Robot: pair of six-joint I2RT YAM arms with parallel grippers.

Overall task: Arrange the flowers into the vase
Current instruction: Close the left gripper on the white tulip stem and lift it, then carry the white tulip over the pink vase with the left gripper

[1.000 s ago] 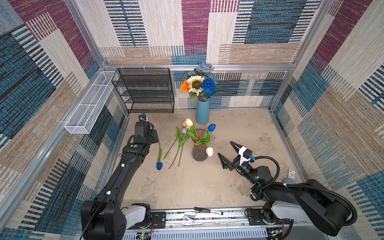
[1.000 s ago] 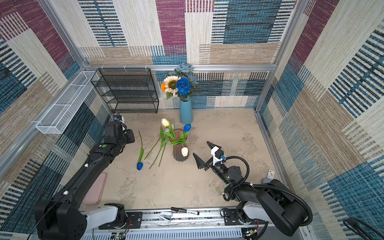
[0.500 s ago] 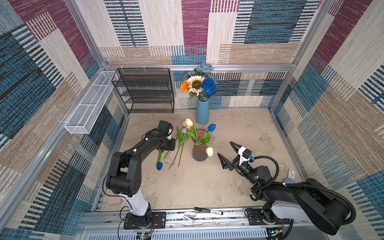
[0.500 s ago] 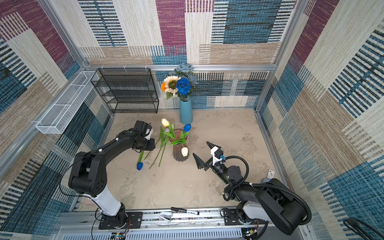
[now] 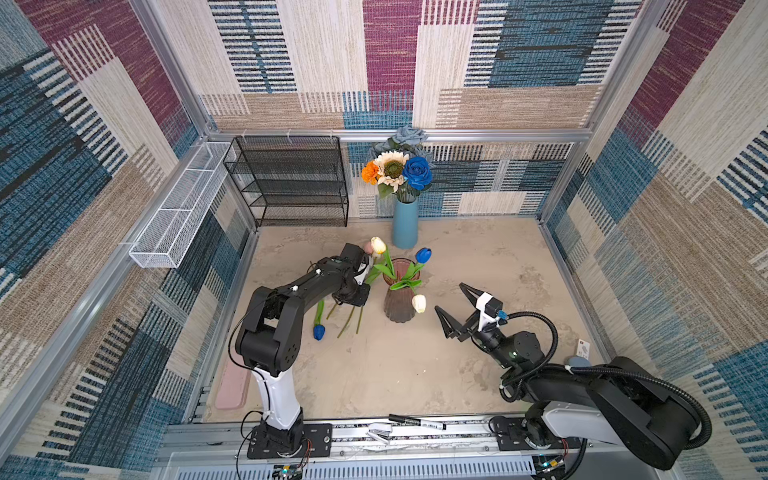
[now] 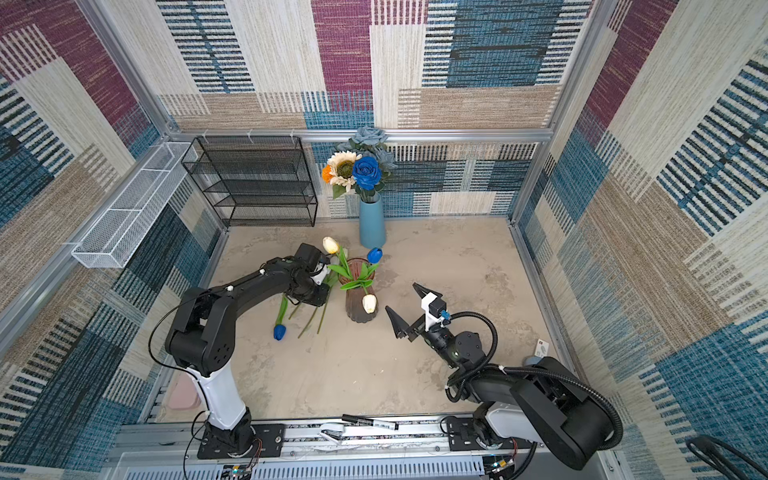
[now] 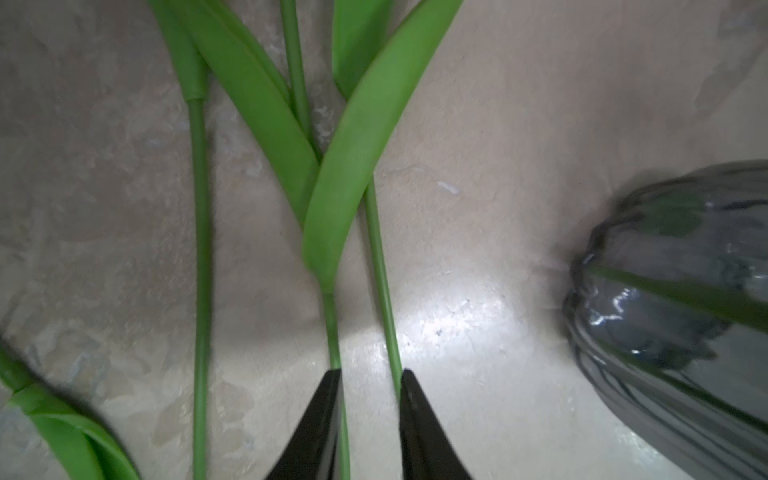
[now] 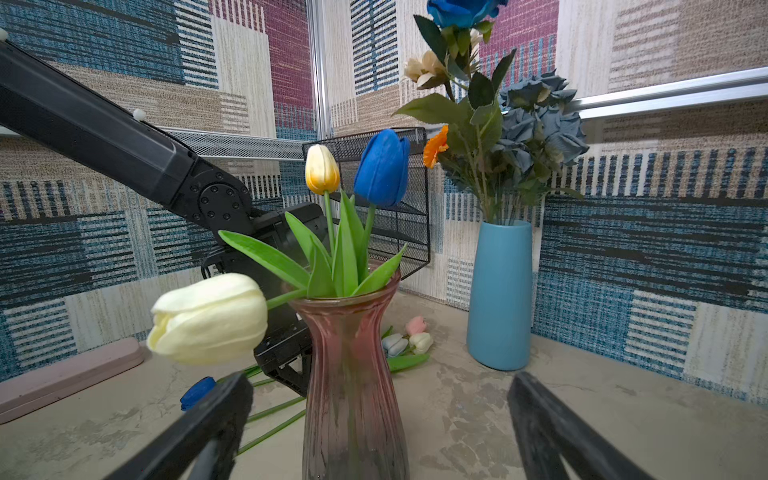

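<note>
A pinkish ribbed glass vase [image 5: 401, 297] [image 6: 359, 297] [image 8: 353, 374] stands mid-table. It holds a yellow tulip [image 5: 378, 245], a blue tulip [image 5: 423, 254] and a drooping white tulip [image 5: 419, 303]. Loose flowers lie left of it: a blue tulip [image 5: 318, 331] and green stems [image 5: 349, 324]. My left gripper [image 7: 371, 374] points down at these stems. Its jaws stand a narrow gap apart, one thin stem [image 7: 332, 324] runs just inside a finger, and another stem [image 7: 382, 282] passes under the opposite tip. My right gripper [image 5: 449, 296] [image 8: 380, 378] is wide open, facing the vase from the right without touching it.
A blue ceramic vase [image 5: 405, 224] with a rose, sunflower and marigold bouquet [image 5: 395, 168] stands at the back wall. A black wire rack [image 5: 291, 178] and a white wire basket [image 5: 178, 212] are at the back left. A pink tray [image 5: 232, 388] and a marker [image 5: 417, 422] lie near the front.
My left arm swung in from the left wall to the vase's left side and came down over the loose stems, its jaws narrowing. The right arm stayed still.
</note>
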